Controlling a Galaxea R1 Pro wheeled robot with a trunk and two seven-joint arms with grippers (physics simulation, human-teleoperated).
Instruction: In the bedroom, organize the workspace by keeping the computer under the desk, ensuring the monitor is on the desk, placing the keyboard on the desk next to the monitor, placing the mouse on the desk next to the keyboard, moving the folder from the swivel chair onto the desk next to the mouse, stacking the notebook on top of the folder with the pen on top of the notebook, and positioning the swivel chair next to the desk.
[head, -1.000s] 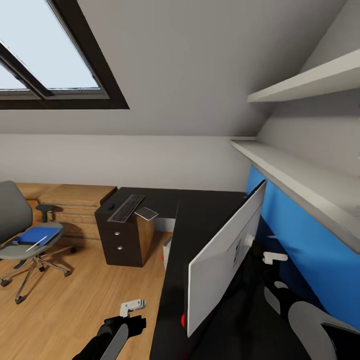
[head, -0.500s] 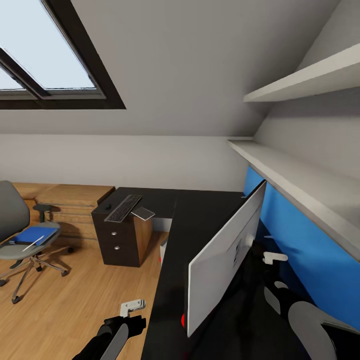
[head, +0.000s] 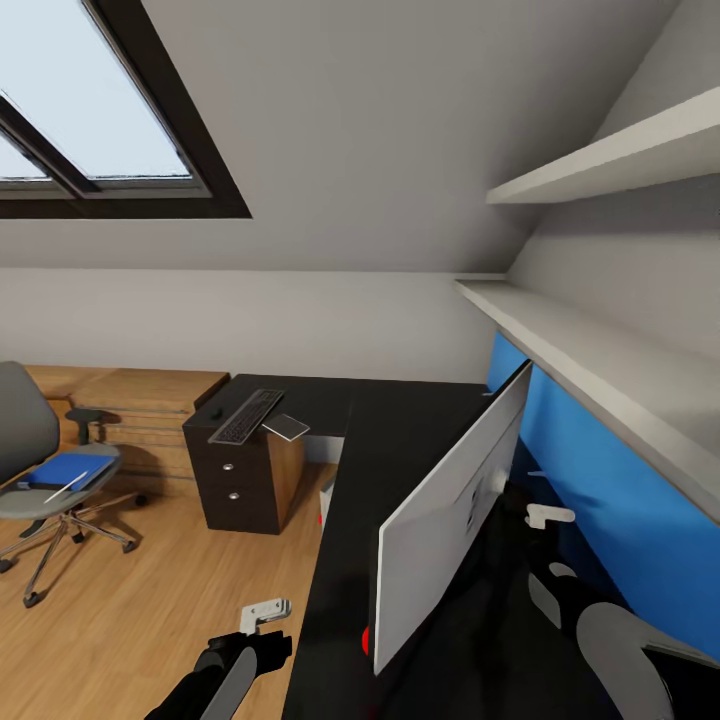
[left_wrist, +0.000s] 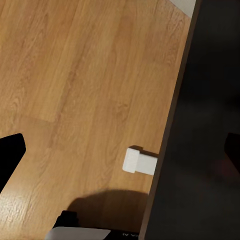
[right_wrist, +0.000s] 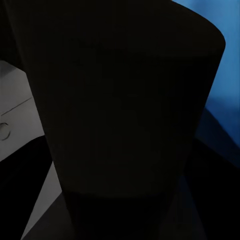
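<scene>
The monitor (head: 450, 515) stands edge-on over the black desk (head: 395, 430), white back toward me. My right gripper (head: 540, 516) is behind it at the black stand (right_wrist: 125, 115), apparently shut on it. My left gripper (head: 265, 612) hangs open over the wooden floor beside the desk's edge (left_wrist: 200, 125). On the desk's far wing lie the keyboard (head: 247, 415), the mouse (head: 215, 412) and a grey flat notebook (head: 288, 427). The swivel chair (head: 25, 430) stands at far left with the blue folder (head: 62, 468) and white pen (head: 68, 486) on its seat. A sliver of the computer (head: 326, 500) shows under the desk.
A dark drawer pedestal (head: 240, 480) carries the desk's far wing. Low wooden shelving (head: 140, 400) runs along the back wall. White wall shelves (head: 590, 360) hang above the blue back panel (head: 620, 500). A small white block (left_wrist: 140, 161) lies on the floor by the desk's edge.
A second ago the view shifted slightly, so the desk and chair slid left in the picture, while the monitor and both arms kept their places. Nothing has changed in the last half second.
</scene>
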